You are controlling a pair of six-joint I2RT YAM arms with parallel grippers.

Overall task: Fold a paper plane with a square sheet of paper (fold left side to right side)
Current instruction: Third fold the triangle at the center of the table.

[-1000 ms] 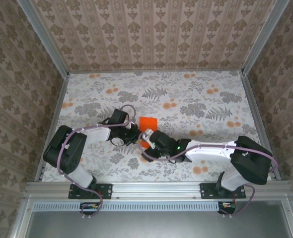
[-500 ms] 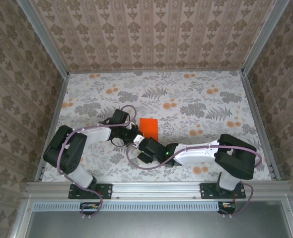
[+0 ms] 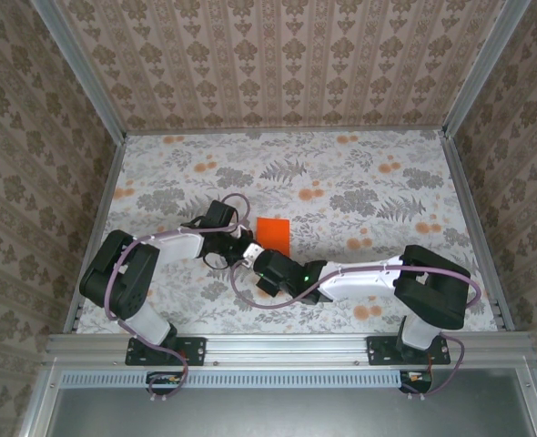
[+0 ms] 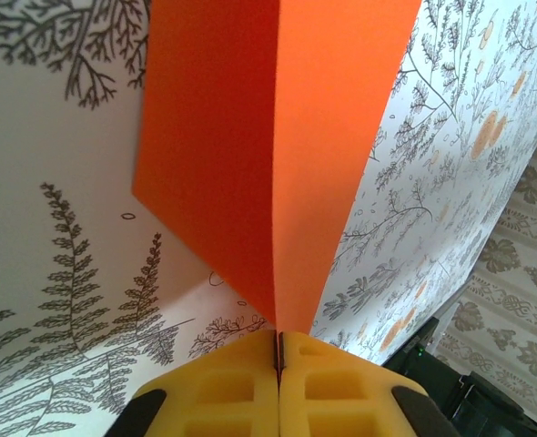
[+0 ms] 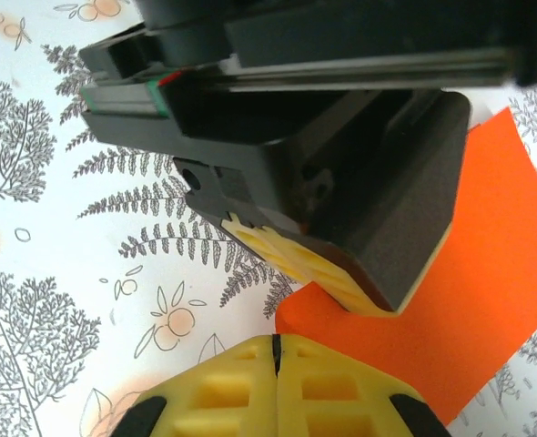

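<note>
The square sheet of paper (image 3: 275, 233) is bright orange and folded along a crease, lying mid-table. In the left wrist view its two orange halves (image 4: 341, 137) rise from the crease, and my left gripper (image 4: 278, 339) is shut on the paper's near edge. From above, the left gripper (image 3: 248, 248) sits at the sheet's lower left corner. My right gripper (image 3: 258, 264) is just below it, jaws shut (image 5: 275, 346) with nothing seen between them. The paper's corner (image 5: 487, 300) lies right beyond its tips, under the left gripper's yellow pad (image 5: 323, 273).
The floral tablecloth (image 3: 378, 182) covers the table, with metal rails (image 3: 114, 173) and patterned walls on three sides. Both arms crowd together near the table's front centre. Free cloth lies to the back and right.
My right arm has reached further left, bringing its gripper up against the left gripper at the paper's near corner. The sheet's near part is hidden by the right gripper. The left gripper has stayed put.
</note>
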